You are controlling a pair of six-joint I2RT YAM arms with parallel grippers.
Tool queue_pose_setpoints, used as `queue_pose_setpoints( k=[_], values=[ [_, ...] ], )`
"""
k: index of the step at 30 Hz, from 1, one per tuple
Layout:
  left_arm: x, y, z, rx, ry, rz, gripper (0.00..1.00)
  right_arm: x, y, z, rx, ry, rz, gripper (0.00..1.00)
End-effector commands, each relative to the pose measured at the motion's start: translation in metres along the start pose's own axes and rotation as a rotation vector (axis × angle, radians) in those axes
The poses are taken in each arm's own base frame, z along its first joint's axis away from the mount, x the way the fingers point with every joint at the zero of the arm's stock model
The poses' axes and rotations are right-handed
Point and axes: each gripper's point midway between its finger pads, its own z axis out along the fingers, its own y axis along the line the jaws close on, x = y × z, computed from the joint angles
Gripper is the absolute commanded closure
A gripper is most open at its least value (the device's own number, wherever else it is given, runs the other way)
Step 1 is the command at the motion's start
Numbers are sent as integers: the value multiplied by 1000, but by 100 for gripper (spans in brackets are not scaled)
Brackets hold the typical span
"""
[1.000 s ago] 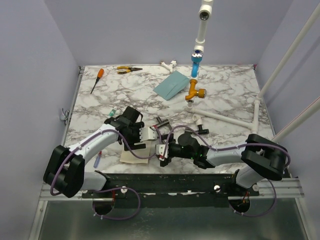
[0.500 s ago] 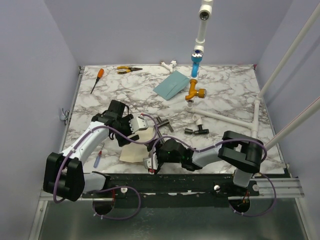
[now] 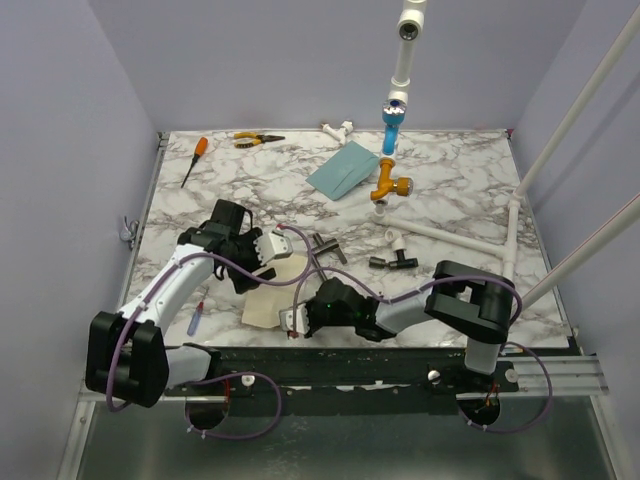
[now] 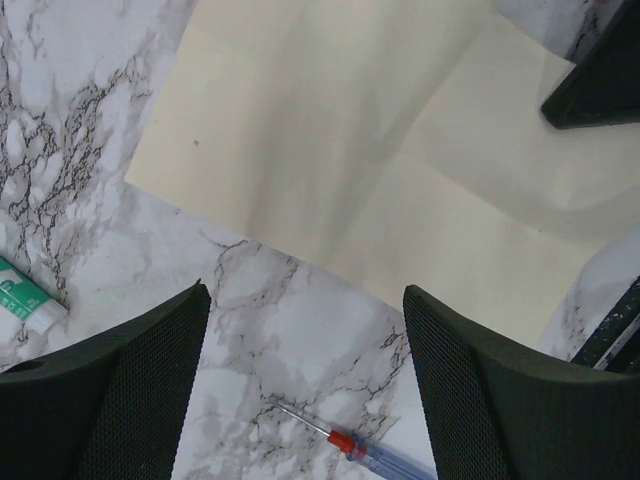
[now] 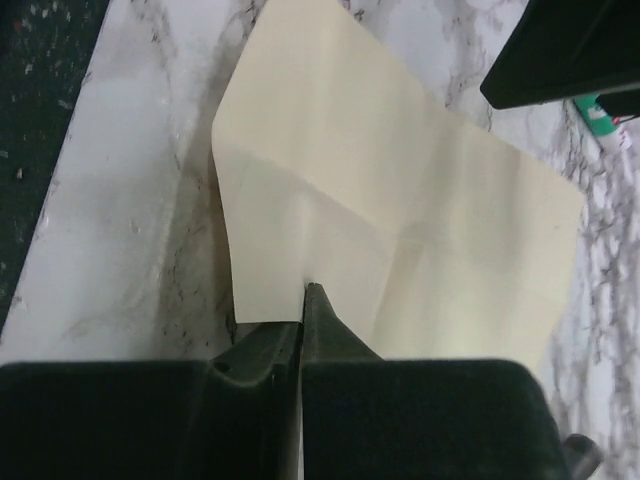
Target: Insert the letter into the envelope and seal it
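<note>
Right pincer (image 5: 305, 296) clamped on the near edge of the letter (image 5: 400, 190); left pincer (image 4: 305, 292) spread apart above it, holding nothing.
You have the creased tan sheet at the near side of the bench (image 3: 460, 170), between both arms. The envelope (image 3: 340, 172) lies at the far side, well apart, with neither arm near it. Early stage, by my reading: letter gripped only. Carrying it over, inserting and sealing are all left for you.

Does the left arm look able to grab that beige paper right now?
Probably yes: the left gripper is open with the letter just ahead and nothing between them, though the right gripper pinches one edge.
</note>
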Motion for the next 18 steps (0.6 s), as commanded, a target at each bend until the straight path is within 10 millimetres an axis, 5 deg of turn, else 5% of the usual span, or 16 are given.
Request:
queue_pose_setpoints(
  k=[1, 11, 18],
  values=[
    [-26, -3, -24, 1, -120, -9, 21, -20, -18, 2, 55, 1, 258, 99],
    [-49, 18, -74, -114, -243, -33, 17, -58, -57, -21, -79, -143, 863, 99],
    [-48, 15, -81, -142, -259, -61, 16, -34, -43, -13, -167, -31, 1189, 99]
  ],
)
